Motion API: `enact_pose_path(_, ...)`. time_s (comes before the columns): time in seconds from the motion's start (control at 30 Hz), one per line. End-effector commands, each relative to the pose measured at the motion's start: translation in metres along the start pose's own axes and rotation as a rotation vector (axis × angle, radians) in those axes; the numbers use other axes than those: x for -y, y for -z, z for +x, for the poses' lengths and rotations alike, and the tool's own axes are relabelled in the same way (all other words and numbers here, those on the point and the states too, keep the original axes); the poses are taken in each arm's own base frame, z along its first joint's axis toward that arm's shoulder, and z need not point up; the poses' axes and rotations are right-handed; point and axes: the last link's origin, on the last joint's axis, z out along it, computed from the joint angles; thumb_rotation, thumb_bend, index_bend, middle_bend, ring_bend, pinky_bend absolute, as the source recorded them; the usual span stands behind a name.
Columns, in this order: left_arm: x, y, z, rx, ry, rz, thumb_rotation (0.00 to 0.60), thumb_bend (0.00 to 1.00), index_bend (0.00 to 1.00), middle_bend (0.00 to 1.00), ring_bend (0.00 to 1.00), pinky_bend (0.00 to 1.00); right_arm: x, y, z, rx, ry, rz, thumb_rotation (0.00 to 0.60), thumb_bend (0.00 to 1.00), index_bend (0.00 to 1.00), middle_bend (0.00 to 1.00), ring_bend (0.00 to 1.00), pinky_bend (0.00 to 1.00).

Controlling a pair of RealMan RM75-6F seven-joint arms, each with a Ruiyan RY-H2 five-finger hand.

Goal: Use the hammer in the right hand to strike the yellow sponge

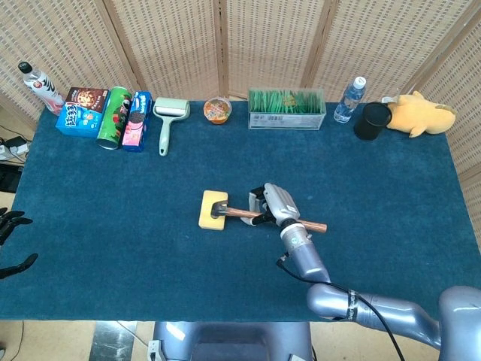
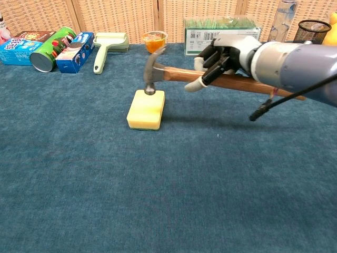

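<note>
The yellow sponge (image 1: 211,210) (image 2: 146,109) lies flat on the blue table near the middle. My right hand (image 1: 273,204) (image 2: 226,57) grips the wooden handle of a hammer (image 1: 244,213) (image 2: 181,75). The metal hammer head (image 2: 151,75) hangs a little above the sponge's far end, not touching it. The handle runs out to the right past my hand. At the far left edge of the head view, dark fingers of my left hand (image 1: 11,242) show over the table's edge, spread and holding nothing.
Along the back edge stand a bottle (image 1: 41,87), snack boxes (image 1: 79,110), a green can (image 1: 114,117), a lint roller (image 1: 167,120), an orange cup (image 1: 217,110), a green box (image 1: 286,109), a water bottle (image 1: 349,99), a black mesh cup (image 1: 372,120) and a yellow plush toy (image 1: 418,113).
</note>
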Motion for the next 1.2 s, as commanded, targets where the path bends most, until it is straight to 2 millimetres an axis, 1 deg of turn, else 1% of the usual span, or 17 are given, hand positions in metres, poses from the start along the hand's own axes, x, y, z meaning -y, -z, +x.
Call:
enact_pose_path(0.03, -0.003, 0.001, 0.001, -0.002, -0.002, -0.006, 0.6, 0.24, 0.28, 0.21, 0.11, 0.13, -0.021, 0.008, 0.008, -0.018, 0.082, 0.002, 0.6, 0.26, 0.92, 1.0, 1.0, 1.0)
enact_pose_path(0.27, -0.013, 0.003, 0.002, -0.002, -0.008, -0.022, 0.6, 0.24, 0.28, 0.21, 0.11, 0.13, -0.053, 0.013, 0.012, -0.049, 0.208, -0.018, 0.6, 0.26, 0.92, 1.0, 1.0, 1.0)
enact_pose_path(0.33, -0.016, 0.003, 0.002, -0.001, -0.009, -0.025, 0.6, 0.24, 0.28, 0.21, 0.11, 0.13, -0.058, 0.014, 0.013, -0.053, 0.218, -0.022, 0.6, 0.25, 0.92, 1.0, 1.0, 0.98)
enact_pose_path(0.43, -0.021, 0.004, 0.002, 0.0, -0.013, -0.034, 0.6, 0.24, 0.28, 0.21, 0.11, 0.13, -0.071, 0.014, 0.016, -0.063, 0.254, -0.039, 0.6, 0.24, 0.91, 1.0, 1.0, 0.91)
enact_pose_path(0.57, -0.028, 0.005, 0.002, 0.001, -0.018, -0.04, 0.6, 0.24, 0.28, 0.21, 0.11, 0.13, -0.08, 0.014, 0.018, -0.069, 0.282, -0.033, 0.6, 0.23, 0.86, 0.99, 1.0, 0.78)
enact_pose_path(0.63, -0.03, 0.005, 0.002, 0.002, -0.019, -0.042, 0.6, 0.24, 0.28, 0.21, 0.11, 0.13, -0.084, 0.014, 0.019, -0.065, 0.297, -0.033, 0.6, 0.23, 0.81, 0.95, 0.95, 0.71)
enact_pose_path(0.73, -0.034, 0.005, 0.002, 0.003, -0.024, -0.045, 0.6, 0.23, 0.28, 0.21, 0.11, 0.13, -0.092, 0.015, 0.019, -0.044, 0.318, -0.033, 0.6, 0.22, 0.71, 0.82, 0.81, 0.61)
enact_pose_path(0.8, -0.036, 0.005, 0.002, 0.003, -0.027, -0.045, 0.6, 0.24, 0.28, 0.21, 0.11, 0.13, -0.095, 0.015, 0.019, -0.033, 0.319, -0.032, 0.6, 0.21, 0.61, 0.7, 0.69, 0.54)
enact_pose_path(0.83, -0.037, 0.005, 0.002, 0.002, -0.029, -0.046, 0.6, 0.24, 0.28, 0.21, 0.11, 0.13, -0.097, 0.015, 0.02, -0.022, 0.317, -0.032, 0.6, 0.21, 0.57, 0.66, 0.65, 0.52)
enact_pose_path(0.9, -0.04, 0.006, 0.003, -0.001, -0.031, -0.048, 0.6, 0.23, 0.28, 0.21, 0.11, 0.13, -0.098, 0.016, 0.022, -0.017, 0.311, -0.023, 0.6, 0.2, 0.42, 0.54, 0.54, 0.44)
enact_pose_path(1.0, -0.042, 0.006, 0.002, -0.003, -0.036, -0.049, 0.6, 0.24, 0.28, 0.21, 0.11, 0.13, -0.097, 0.018, 0.027, -0.032, 0.297, 0.001, 0.6, 0.2, 0.25, 0.4, 0.41, 0.35)
enact_pose_path(1.1, -0.044, 0.006, 0.002, -0.002, -0.038, -0.052, 0.6, 0.23, 0.28, 0.21, 0.11, 0.13, -0.095, 0.021, 0.034, -0.059, 0.279, 0.029, 0.6, 0.2, 0.17, 0.32, 0.33, 0.3)
enact_pose_path(1.2, -0.047, 0.006, 0.001, -0.003, -0.038, -0.056, 0.6, 0.24, 0.28, 0.21, 0.11, 0.13, -0.093, 0.025, 0.04, -0.078, 0.27, 0.054, 0.6, 0.2, 0.15, 0.3, 0.31, 0.29)
